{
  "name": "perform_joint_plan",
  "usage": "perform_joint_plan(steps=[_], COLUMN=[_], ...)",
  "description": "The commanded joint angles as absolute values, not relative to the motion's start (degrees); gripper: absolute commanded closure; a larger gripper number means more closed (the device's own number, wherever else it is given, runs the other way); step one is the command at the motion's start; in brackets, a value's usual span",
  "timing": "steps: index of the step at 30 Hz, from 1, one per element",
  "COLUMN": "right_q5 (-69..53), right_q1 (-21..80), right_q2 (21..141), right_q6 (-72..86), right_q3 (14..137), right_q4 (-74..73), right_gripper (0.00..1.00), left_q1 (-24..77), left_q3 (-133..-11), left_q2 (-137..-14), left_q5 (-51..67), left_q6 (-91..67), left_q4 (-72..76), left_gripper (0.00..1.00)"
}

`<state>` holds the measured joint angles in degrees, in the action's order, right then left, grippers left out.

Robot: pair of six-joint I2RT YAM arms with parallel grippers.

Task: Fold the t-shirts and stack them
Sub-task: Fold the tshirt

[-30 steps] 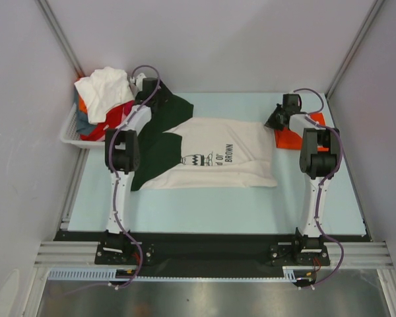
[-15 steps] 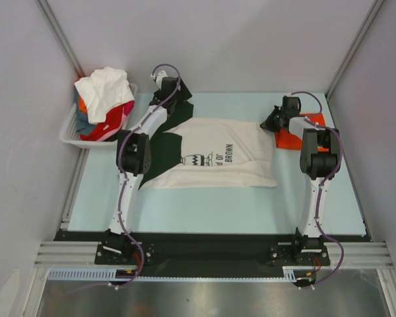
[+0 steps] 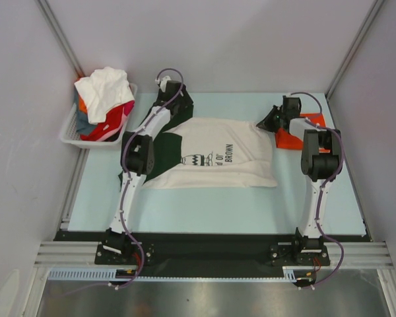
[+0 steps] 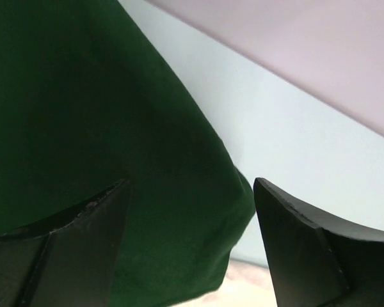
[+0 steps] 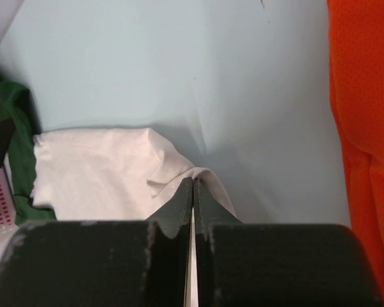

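A cream t-shirt (image 3: 218, 155) with dark green sleeves lies spread on the table, its chest print facing up. My left gripper (image 3: 175, 98) is at its far left corner. In the left wrist view that gripper (image 4: 191, 182) is open, and the edge of the green sleeve (image 4: 83, 128) lies between its fingers. My right gripper (image 3: 269, 121) is at the shirt's far right corner. The right wrist view shows this gripper (image 5: 192, 180) shut on a raised fold of the cream cloth (image 5: 96, 173). An orange-red t-shirt (image 3: 294, 139) lies folded at the right, under the right arm.
A white slotted basket (image 3: 72, 135) at the far left holds a heap of white, red and orange shirts (image 3: 105, 99). Grey walls close in the back and both sides. The pale blue table (image 3: 204, 205) shows in front of the cream shirt.
My left arm has moved to the right along the green sleeve. The right gripper has shifted slightly left with the cream cloth still pinched.
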<state>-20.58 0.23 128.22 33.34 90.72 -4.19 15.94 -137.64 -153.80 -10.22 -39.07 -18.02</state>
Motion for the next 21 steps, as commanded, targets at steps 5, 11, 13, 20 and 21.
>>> perform_joint_plan(steps=[5, 11, 13, 20, 21], right_q5=[-24.9, -26.5, -26.8, -27.3, -27.2], right_q1=[-1.8, -2.4, -2.5, -2.9, -2.9], right_q2=[123.1, 122.0, 121.7, 121.8, 121.8], right_q6=[36.0, 36.8, 36.7, 36.7, 36.8], right_q3=[88.7, 87.2, 86.9, 86.6, 86.7], right_q4=[1.2, 2.3, 2.5, 2.5, 2.5], right_gripper=[1.0, 1.0, 1.0, 1.0, 1.0], left_q1=[16.8, 16.8, 16.7, 16.5, 16.5], left_q3=[-141.0, -139.0, -134.7, -131.7, -130.6], left_q2=[-154.9, -154.2, -152.1, -145.0, -143.1], left_q5=[-5.7, -3.2, -4.5, -10.2, -11.0], left_q6=[-41.7, -42.5, -42.1, -38.9, -38.8], left_q4=[-25.9, -26.5, -23.8, -21.4, -21.4], left_gripper=[0.23, 0.74, 0.94, 1.0, 1.0])
